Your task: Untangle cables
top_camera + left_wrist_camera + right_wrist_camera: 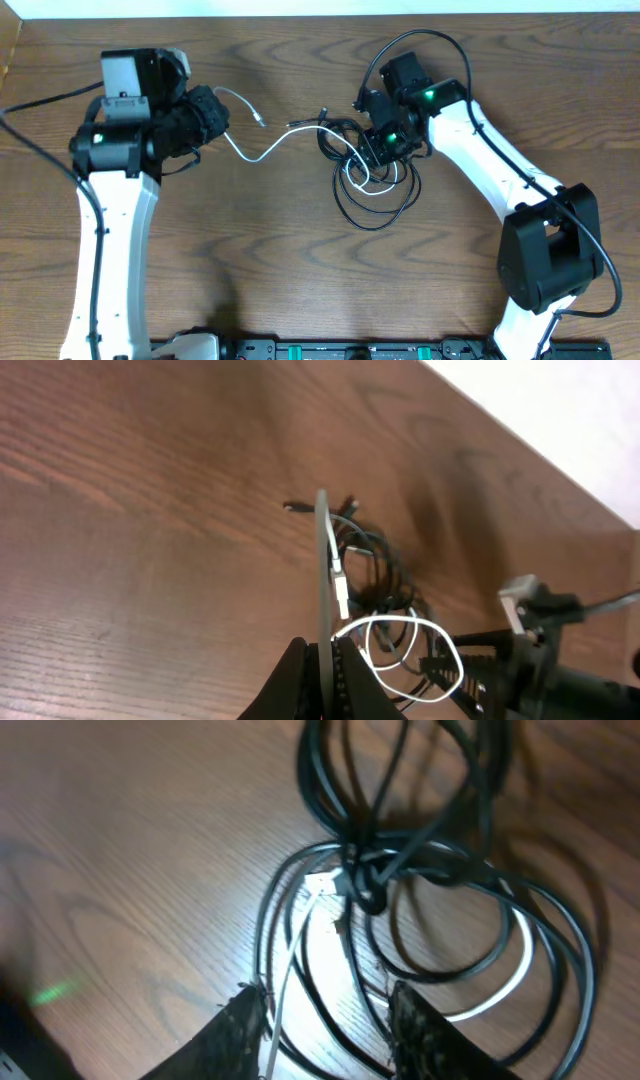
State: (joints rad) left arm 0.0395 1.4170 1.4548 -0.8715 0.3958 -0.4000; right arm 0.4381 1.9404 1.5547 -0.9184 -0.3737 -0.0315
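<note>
The white cable (262, 152) runs from my left gripper (222, 118) across the table into the tangle, and one free plug end (261, 124) lies beside that gripper. In the left wrist view my left gripper (325, 645) is shut on a strand of the white cable (415, 620). The black cable (340, 205) lies in overlapping loops right of centre. My right gripper (380, 155) hovers over that heap. In the right wrist view it (328, 995) stands open, with thin black and white strands lying between its fingers. The black cable (365, 880) knots just ahead, and a white cable (510, 982) arc passes under it.
A black equipment rail (350, 350) lines the table's front edge. The table's far edge (560, 450) borders a pale surface. Thick black arm wires arch over the right wrist (420, 38) and trail at the far left (30, 125).
</note>
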